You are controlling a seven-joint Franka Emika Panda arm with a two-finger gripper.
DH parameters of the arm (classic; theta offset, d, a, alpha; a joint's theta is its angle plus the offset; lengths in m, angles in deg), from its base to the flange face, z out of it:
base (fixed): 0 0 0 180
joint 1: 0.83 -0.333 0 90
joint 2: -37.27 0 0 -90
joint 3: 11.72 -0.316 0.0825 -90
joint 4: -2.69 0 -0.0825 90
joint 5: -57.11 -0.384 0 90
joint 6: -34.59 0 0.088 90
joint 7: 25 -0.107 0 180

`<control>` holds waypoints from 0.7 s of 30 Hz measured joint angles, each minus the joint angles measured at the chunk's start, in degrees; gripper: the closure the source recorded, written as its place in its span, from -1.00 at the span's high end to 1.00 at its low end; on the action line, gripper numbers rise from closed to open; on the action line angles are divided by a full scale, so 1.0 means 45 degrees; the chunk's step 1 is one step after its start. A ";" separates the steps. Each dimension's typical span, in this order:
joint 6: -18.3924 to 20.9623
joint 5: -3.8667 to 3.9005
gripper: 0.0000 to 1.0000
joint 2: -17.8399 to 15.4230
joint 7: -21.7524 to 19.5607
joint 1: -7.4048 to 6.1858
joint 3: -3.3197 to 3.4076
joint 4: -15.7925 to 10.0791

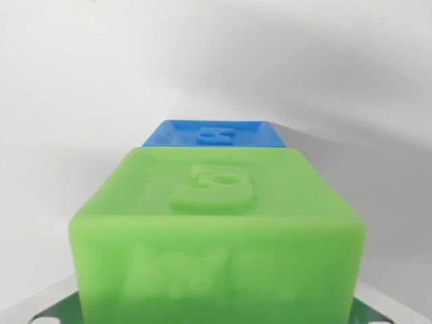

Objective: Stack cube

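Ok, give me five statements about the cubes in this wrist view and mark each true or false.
1. The green cube fills the near part of the view. True.
2. The blue cube is nearer the camera than the green one. False: it shows beyond it, partly hidden by it.
3. Both cubes carry a raised figure on the top face. True.
4. The surface around the cubes is dark wood. False: it is plain white.
5. A red cube stands beside the blue one. False: only the two cubes show.
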 joint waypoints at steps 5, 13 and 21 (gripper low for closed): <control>-0.0148 0.0108 -1.00 0.0183 -0.0086 -0.0041 0.0069 0.0028; -0.0303 0.0193 -1.00 0.0340 -0.0147 -0.0110 0.0158 0.0049; -0.0316 0.0196 1.00 0.0352 -0.0151 -0.0122 0.0173 0.0054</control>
